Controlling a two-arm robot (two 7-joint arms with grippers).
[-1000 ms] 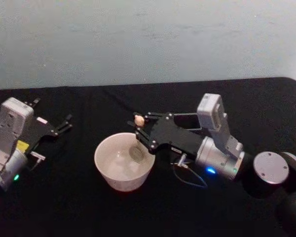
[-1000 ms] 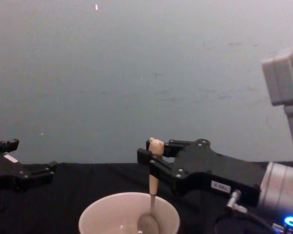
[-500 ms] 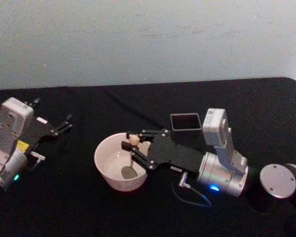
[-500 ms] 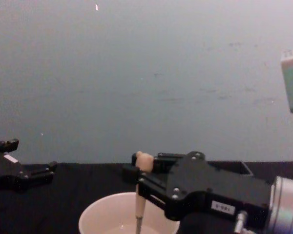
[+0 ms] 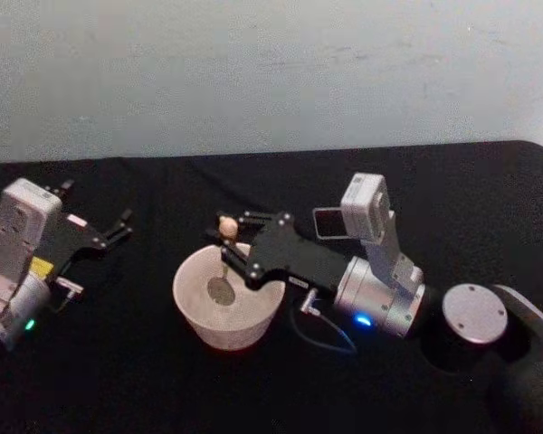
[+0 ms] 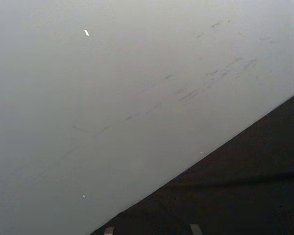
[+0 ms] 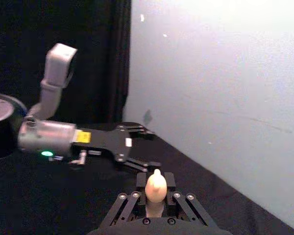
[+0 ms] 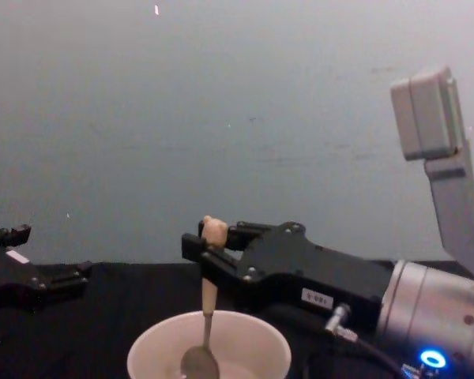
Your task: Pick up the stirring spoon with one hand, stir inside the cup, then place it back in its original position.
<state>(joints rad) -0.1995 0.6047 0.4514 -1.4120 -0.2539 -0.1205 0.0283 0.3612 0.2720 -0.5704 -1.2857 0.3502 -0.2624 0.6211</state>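
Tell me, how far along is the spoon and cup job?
The pick-up looks done: the right gripper is shut on the stirring spoon, held upright. Stirring is in hand: the spoon's metal bowl is down inside the cup. Left to do: lift it out and return it to the dark holder behind the right arm. The left gripper sits parked, open, at the left.

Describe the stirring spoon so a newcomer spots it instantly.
On the black table, find the wide cream cup near the middle. The stirring spoon stands upright in it, held by the right gripper. It is the only slim thing there: metal bowl down in the cup, beige handle with a small rounded figure on top.
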